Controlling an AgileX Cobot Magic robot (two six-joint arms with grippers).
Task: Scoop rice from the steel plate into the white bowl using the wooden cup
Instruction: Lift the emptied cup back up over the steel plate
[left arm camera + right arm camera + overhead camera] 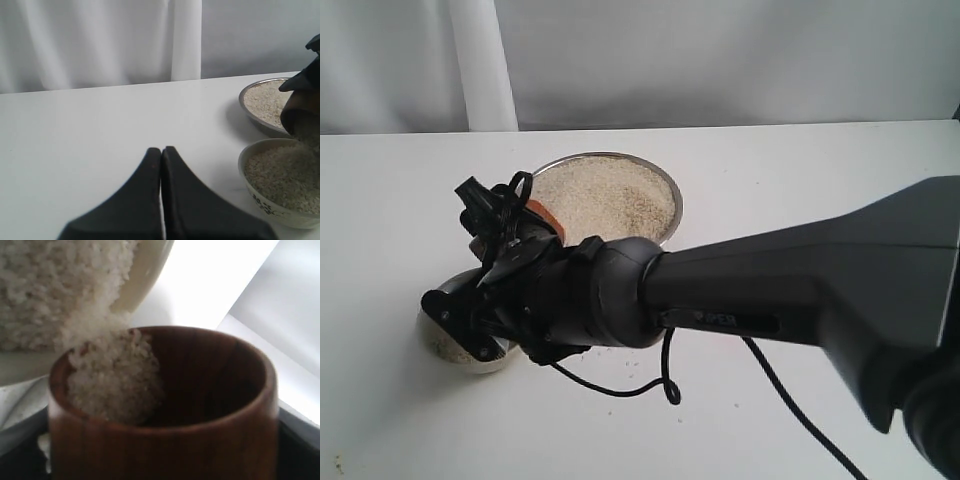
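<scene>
My right gripper (470,325) reaches across to the left and is shut on the wooden cup (200,450), which it holds tilted over the white bowl (260,200). Rice (112,385) slides out of the cup's mouth into the bowl, which holds a heap of grains (285,175). In the exterior view the arm hides the cup and most of the white bowl (445,345). Just behind stands the steel plate (675,205), full of rice (610,205). Off to the side, my left gripper (161,150) is shut on nothing above the white table.
A black cable (660,385) hangs from the right arm down to the tabletop. A white curtain and post (485,65) stand behind the table's far edge.
</scene>
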